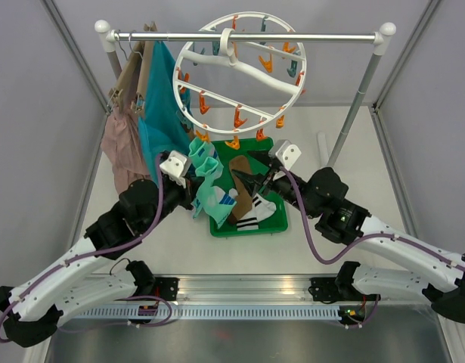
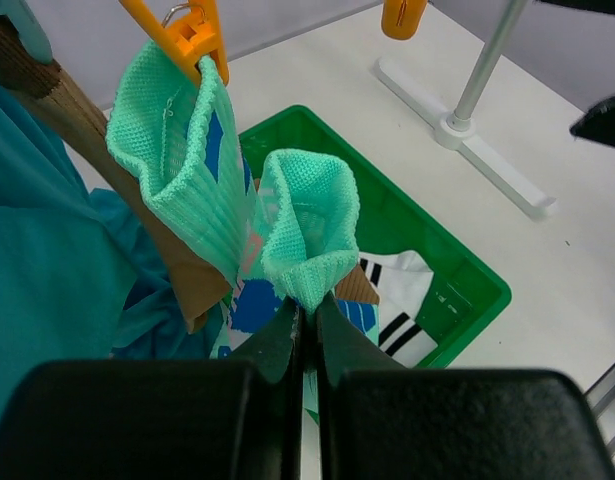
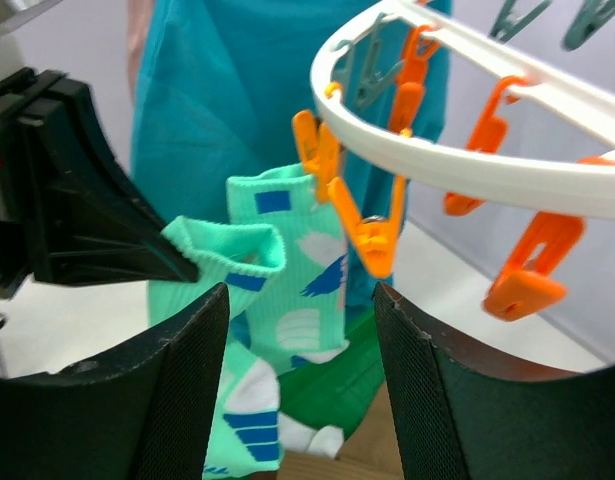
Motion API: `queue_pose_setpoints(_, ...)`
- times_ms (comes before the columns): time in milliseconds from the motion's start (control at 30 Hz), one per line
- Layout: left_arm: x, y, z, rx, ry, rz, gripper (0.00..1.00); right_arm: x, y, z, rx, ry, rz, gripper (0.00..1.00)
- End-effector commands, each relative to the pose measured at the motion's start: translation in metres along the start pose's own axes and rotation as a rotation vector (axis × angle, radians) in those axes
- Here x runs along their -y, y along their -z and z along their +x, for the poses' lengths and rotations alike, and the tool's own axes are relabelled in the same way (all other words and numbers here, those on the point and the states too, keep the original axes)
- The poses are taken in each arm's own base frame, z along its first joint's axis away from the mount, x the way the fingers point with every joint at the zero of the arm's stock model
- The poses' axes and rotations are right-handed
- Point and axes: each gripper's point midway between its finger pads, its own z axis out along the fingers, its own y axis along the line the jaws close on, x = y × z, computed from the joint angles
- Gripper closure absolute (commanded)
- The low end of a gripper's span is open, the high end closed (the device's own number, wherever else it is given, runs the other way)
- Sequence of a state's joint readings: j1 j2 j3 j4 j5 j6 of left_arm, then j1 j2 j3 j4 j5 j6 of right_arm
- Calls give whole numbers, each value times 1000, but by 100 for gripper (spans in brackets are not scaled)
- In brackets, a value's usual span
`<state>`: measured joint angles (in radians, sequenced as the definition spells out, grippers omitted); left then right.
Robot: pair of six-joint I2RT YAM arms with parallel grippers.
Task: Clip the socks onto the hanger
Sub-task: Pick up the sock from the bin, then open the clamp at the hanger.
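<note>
Socks (image 1: 209, 195), four counted.
Item one: left pincer (image 2: 307, 310), clenched on the cuff of the loose mint sock (image 2: 312, 220), which I held just below the hanger (image 3: 487, 180).
Item two: right pincer (image 3: 299, 295), released, gripping nothing, with a free orange peg (image 3: 372, 235) just ahead of its jaws.
Done: one pegged mint sock (image 2: 177, 150) hung from the hanger's rim.
Left, by my judgement: the loose mint sock, plus the brown sock (image 1: 242, 193) and striped sock (image 1: 256, 214) in the green tray (image 1: 247, 231) under the hanger.
</note>
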<state>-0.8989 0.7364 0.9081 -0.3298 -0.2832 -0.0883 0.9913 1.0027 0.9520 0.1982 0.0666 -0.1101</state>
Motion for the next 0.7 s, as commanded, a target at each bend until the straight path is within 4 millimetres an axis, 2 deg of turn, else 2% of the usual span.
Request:
queue_pose_setpoints(0,-4,9,-20,36,23,-19,98,20,-5,-33,119,64,100,34)
queue_pose_setpoints(100,-4,13,-25,47,16,-15,98,23,-15,-36,123,87,116,34)
queue_pose_setpoints(133,-5,13,-25,49,15,-18,98,22,-21,-30,109,91,117,34)
queue_pose_setpoints(333,-6,16,-27,52,5,-15,98,22,-40,-26,106,90,129,35)
queue_pose_setpoints(667,-1,14,-25,42,-7,10,98,31,-50,-25,111,102,182,36)
